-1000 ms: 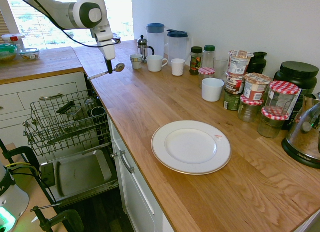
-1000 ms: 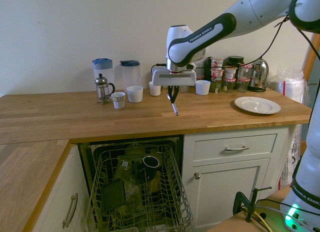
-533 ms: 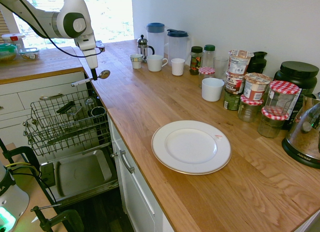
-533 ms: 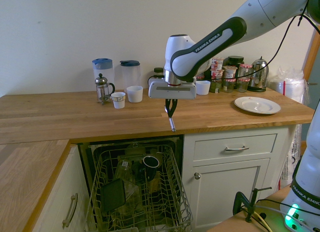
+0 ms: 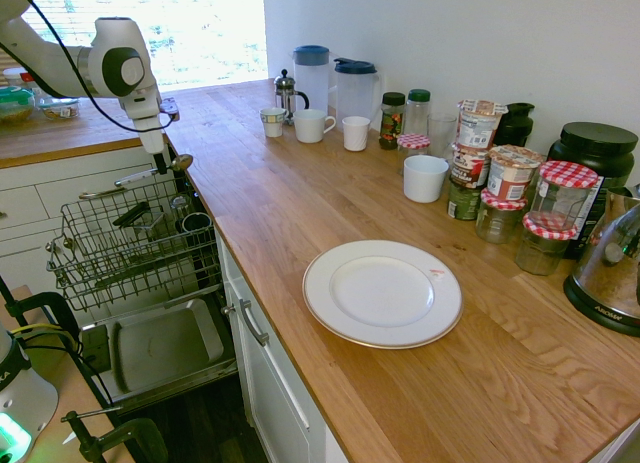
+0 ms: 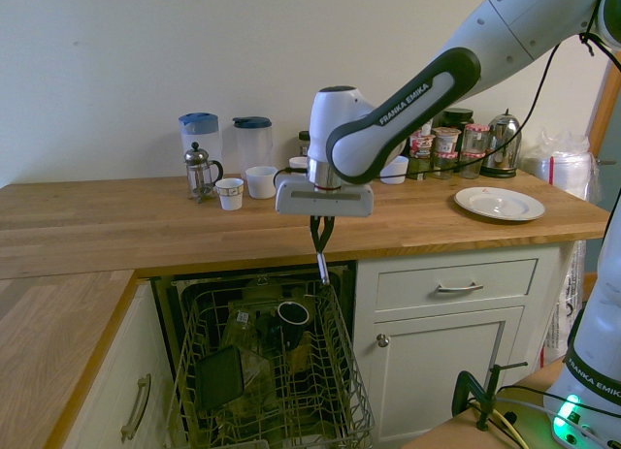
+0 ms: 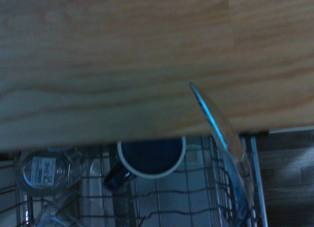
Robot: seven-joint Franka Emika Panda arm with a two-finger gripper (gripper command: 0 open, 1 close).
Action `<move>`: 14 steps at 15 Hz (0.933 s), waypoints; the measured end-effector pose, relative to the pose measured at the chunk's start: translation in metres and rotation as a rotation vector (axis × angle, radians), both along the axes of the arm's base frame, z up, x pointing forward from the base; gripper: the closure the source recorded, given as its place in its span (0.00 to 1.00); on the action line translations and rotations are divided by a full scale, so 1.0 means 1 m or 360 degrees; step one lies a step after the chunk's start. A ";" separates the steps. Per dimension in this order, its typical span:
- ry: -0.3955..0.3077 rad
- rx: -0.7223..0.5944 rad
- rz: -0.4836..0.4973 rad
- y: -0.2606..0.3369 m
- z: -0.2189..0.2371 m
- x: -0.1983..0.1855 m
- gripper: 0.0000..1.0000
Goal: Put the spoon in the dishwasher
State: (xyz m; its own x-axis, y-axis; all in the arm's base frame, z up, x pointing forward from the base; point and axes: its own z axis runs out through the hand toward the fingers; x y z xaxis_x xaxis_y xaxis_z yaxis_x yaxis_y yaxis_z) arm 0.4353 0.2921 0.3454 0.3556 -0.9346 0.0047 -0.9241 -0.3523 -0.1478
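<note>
1. Gripper clamped on the spoon, which lies roughly level under the fingers.
2. Rack of the dishwasher sits below; counter edge just behind.
3. Clear that edge fully before descending.
4. Dark mug is underneath: offset from it, lower slowly, release close to the wires.

I'm working in a home kitchen. An L-shaped wooden counter tops white cabinets with metal-handled drawers. Below its front edge a dishwasher stands open, its wire rack pulled out with a dark mug inside. Along the counter's back edge, by the wall, I see two jugs, a cafetière, white cups, food jars with checked lids and a kettle. A white plate sits near the front edge. Daylight comes through a window at the far corner.
</note>
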 end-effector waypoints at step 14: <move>0.0173 -0.0004 0.0075 0.071 -0.178 -0.064 1.00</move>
State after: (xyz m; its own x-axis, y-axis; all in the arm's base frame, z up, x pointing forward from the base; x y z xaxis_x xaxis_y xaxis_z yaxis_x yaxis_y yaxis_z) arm 0.3708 0.3634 0.1678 0.3977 -0.9169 -0.0337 -0.9170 -0.3960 -0.0469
